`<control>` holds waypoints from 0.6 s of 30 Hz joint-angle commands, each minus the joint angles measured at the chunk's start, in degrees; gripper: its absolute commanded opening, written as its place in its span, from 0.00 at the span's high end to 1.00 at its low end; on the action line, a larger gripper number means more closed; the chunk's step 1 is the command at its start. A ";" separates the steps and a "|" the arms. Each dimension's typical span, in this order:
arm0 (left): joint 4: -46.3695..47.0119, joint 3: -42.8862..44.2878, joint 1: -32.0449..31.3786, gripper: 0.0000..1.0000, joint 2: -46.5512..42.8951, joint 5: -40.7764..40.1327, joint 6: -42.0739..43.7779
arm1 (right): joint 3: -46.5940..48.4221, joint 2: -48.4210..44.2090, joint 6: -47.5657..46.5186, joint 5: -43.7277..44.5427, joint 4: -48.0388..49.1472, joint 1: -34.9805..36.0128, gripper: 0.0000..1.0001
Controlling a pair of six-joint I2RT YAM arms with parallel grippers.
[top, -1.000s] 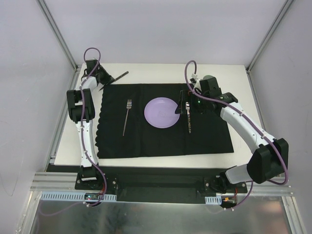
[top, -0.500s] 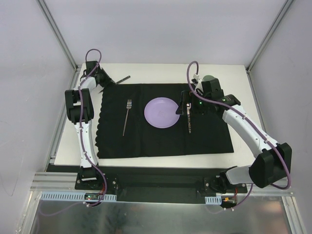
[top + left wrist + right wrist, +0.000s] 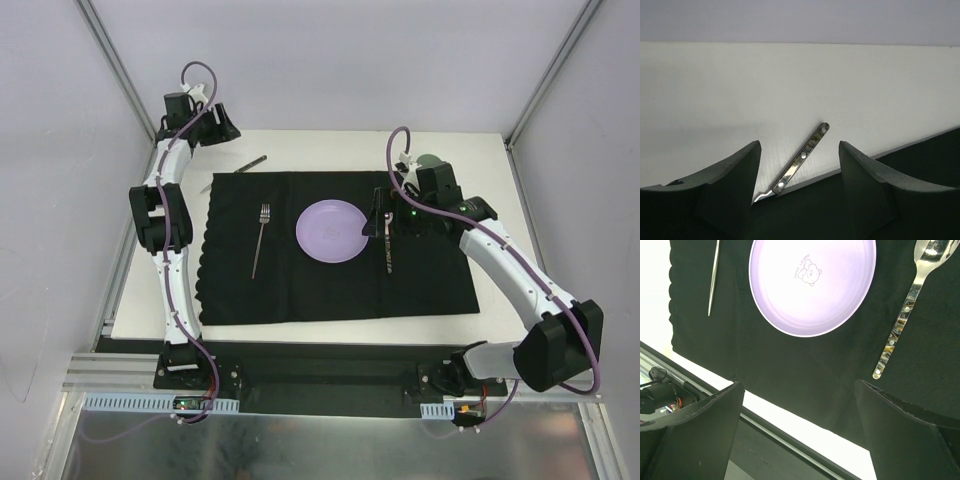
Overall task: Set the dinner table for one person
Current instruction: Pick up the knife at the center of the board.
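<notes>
White worktop (image 3: 470, 160), framed by grey rails, carries a black mat (image 3: 430, 280). From above, a fork (image 3: 260, 240), purple plate (image 3: 331, 231) and spoon (image 3: 387, 245) lie on the mat from left to right. A knife (image 3: 250, 162) lies at the mat's far-left corner. Above that corner hangs the left hand (image 3: 222, 125). Its wrist view shows the fingers apart and gripping nothing, with the knife's riveted handle on bare worktop below. By the plate's right edge the right hand (image 3: 378, 215) hovers wide open and empty. Only its wrist view shows the plate's bear print.
</notes>
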 commanded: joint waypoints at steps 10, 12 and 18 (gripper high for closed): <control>-16.22 2.67 -6.50 0.35 3.18 -6.77 35.44 | 1.07 -1.83 -0.32 0.73 -0.46 0.19 0.04; -16.67 3.29 -8.25 0.35 3.63 -9.24 38.07 | 1.25 -1.65 -0.58 0.73 -1.16 0.19 0.04; -18.16 5.92 -10.80 0.35 6.26 -18.30 43.53 | 2.91 -1.56 -1.98 0.82 -3.01 0.10 0.04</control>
